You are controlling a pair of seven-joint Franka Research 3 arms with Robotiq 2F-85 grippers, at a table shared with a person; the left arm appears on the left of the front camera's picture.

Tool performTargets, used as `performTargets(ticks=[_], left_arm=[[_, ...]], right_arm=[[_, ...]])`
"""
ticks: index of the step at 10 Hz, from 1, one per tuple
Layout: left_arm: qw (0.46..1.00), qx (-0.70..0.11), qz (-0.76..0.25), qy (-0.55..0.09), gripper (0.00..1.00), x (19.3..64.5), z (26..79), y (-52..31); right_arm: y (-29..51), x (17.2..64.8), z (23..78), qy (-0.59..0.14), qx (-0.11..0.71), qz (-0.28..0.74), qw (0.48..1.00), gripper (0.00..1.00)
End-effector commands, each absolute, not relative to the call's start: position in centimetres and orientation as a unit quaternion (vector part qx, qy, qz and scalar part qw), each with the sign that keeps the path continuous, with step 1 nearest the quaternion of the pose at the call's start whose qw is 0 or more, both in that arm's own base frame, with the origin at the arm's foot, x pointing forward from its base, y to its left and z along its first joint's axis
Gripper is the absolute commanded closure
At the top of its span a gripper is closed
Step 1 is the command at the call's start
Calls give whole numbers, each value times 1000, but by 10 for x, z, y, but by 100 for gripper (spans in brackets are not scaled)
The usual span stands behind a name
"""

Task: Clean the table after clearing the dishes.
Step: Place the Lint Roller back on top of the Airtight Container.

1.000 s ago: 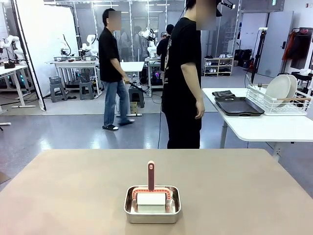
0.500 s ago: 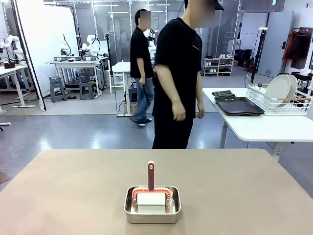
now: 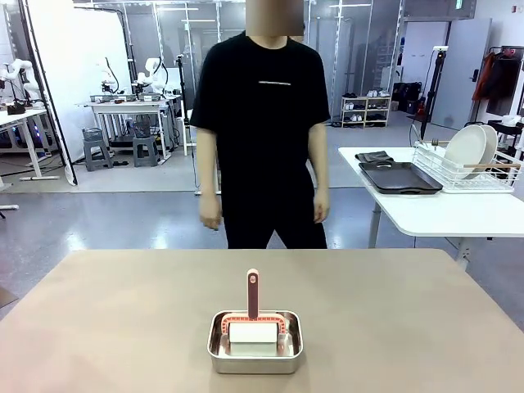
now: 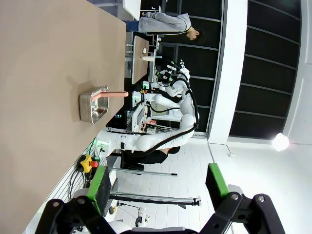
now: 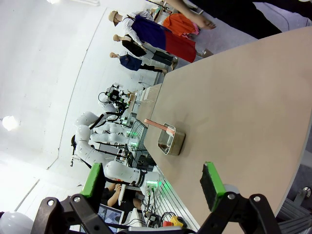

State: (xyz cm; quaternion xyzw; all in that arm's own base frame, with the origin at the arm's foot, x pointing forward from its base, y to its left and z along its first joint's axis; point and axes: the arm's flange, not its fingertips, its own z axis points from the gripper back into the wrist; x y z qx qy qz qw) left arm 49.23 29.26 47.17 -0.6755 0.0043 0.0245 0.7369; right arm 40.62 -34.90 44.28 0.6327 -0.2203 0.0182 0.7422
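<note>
The beige desk spreads across the front view, its long axis running left to right. Near its front middle sits a small steel pan holding a white roller cleaner, whose pink handle stands upright. A person in black faces the desk's far edge, arms hanging. On a white side desk to the right lie dark trays beside a wire rack holding white plates. The left end effector and right end effector hover above the desk with fingers spread, gripping nothing.
</note>
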Motion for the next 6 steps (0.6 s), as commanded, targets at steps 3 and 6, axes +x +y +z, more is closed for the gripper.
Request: performTargets(ticks=[3, 6], left_arm=[[737, -676, 19, -5, 0, 487, 471, 291], [737, -676, 19, -5, 0, 487, 471, 291]], right_arm=[[-345, 402, 444, -223, 628, 21, 745, 0], [-345, 402, 444, -223, 628, 21, 745, 0]])
